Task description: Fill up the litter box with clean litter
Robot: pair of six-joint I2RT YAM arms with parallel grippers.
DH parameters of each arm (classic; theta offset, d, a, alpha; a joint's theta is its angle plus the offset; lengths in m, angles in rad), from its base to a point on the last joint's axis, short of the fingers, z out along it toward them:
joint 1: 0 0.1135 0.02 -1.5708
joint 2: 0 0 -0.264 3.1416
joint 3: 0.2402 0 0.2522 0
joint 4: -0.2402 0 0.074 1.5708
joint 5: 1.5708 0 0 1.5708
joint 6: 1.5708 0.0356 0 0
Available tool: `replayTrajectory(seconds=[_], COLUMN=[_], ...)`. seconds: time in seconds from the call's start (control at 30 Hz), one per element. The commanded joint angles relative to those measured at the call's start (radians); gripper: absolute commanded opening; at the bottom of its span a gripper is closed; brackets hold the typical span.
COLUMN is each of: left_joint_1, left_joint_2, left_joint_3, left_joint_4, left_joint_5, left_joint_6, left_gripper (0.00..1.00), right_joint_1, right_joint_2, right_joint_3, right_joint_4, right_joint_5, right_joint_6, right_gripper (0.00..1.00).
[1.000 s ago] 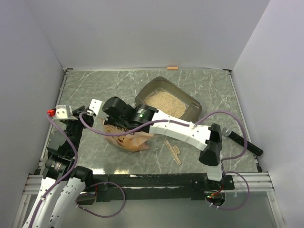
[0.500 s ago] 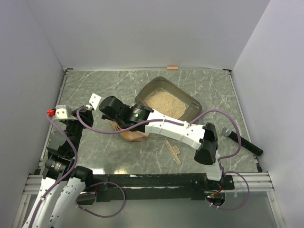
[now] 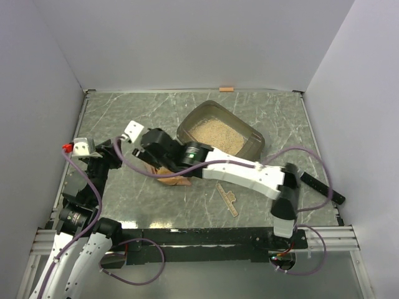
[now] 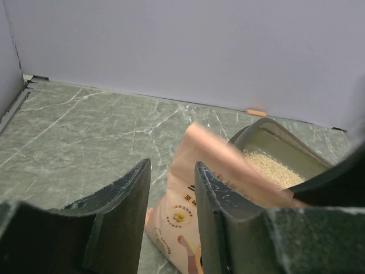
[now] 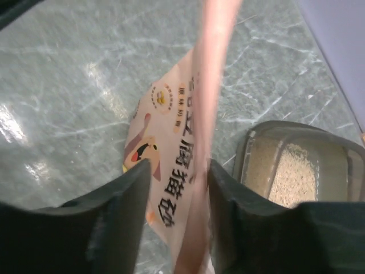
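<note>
left gripper [image 4: 170, 171] spread, empty, near the bag [image 4: 217, 154]. the bag's edge runs between the right gripper [image 5: 177, 168] fingers; grip cannot be told. litter [image 3: 215, 132] fills the box [image 3: 255, 141], just right of the bag.

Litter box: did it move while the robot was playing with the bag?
No. The litter box sits in the same spot as before, its far corner still just in front of the small tan strip.
</note>
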Motion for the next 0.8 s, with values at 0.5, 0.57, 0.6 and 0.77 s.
replayTrajectory(seconds=[0.5, 0.57, 0.6, 0.77], left_joint_1=[0.000, -0.001, -0.001, 0.000], left_joint_2=[0.017, 0.019, 0.020, 0.028], left_joint_3=[0.019, 0.019, 0.019, 0.019], left_joint_4=[0.016, 0.014, 0.016, 0.014], left_joint_5=[0.009, 0.009, 0.009, 0.014], left_joint_6=[-0.006, -0.006, -0.006, -0.006], left_gripper=[0.42, 0.42, 0.42, 0.43], right_joint_1=[-0.413, -0.444, -0.450, -0.488], right_joint_2=[-0.614, -0.609, -0.599, -0.528], right_joint_3=[-0.662, -0.684, -0.698, -0.704], right_joint_4=[0.172, 0.200, 0.206, 0.243], right_joint_5=[-0.534, -0.616, -0.659, -0.923], right_joint_6=[0.153, 0.158, 0.158, 0.138], right_gripper=[0.79, 0.82, 0.83, 0.86])
